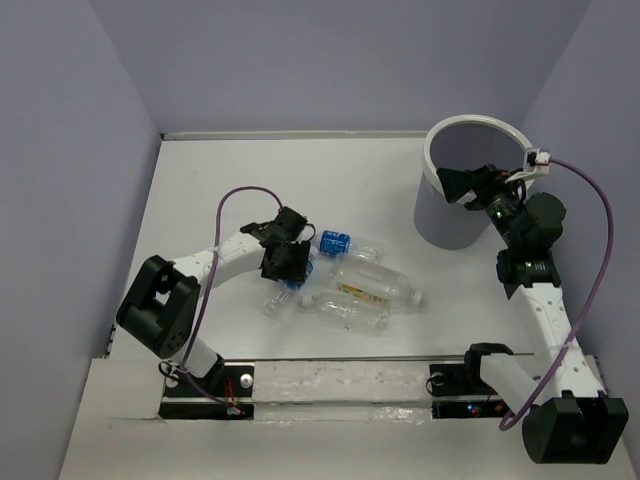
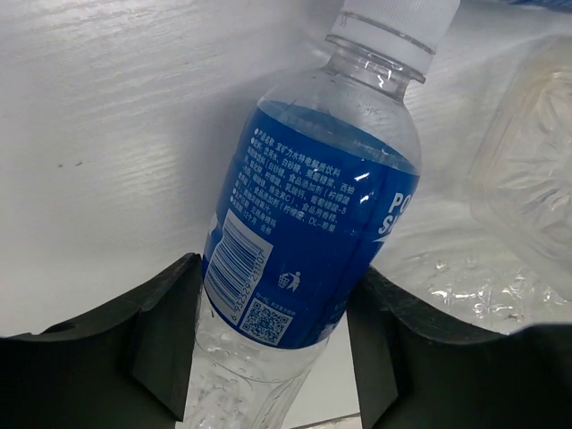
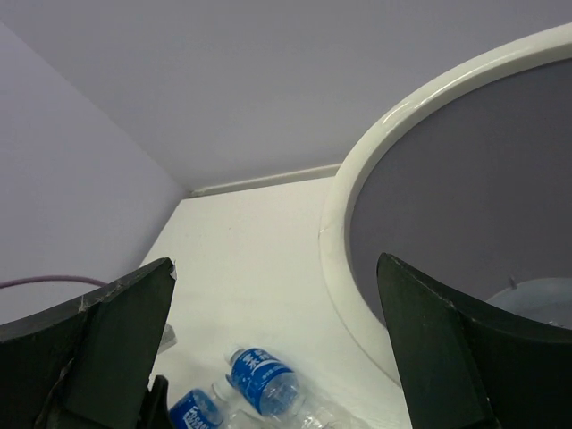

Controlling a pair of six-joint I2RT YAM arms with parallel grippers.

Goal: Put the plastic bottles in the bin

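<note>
My left gripper (image 1: 285, 262) (image 2: 279, 288) is down on the table, with its two black fingers pressed against either side of a clear plastic bottle with a blue label (image 2: 313, 214) (image 1: 278, 300) that lies there. Three more bottles lie to its right. One has a blue label (image 1: 345, 243) (image 3: 264, 375), a larger one has a pale yellowish label (image 1: 375, 283), and one is clear (image 1: 350, 312). My right gripper (image 1: 455, 185) (image 3: 275, 268) is open and empty above the left rim of the grey bin (image 1: 440, 215) (image 3: 357, 179). A bottle shows inside the bin (image 3: 536, 304).
Lilac walls close the table on the left, back and right. The bin stands at the back right, close to the right wall. A purple cable (image 1: 235, 195) arcs over the left arm.
</note>
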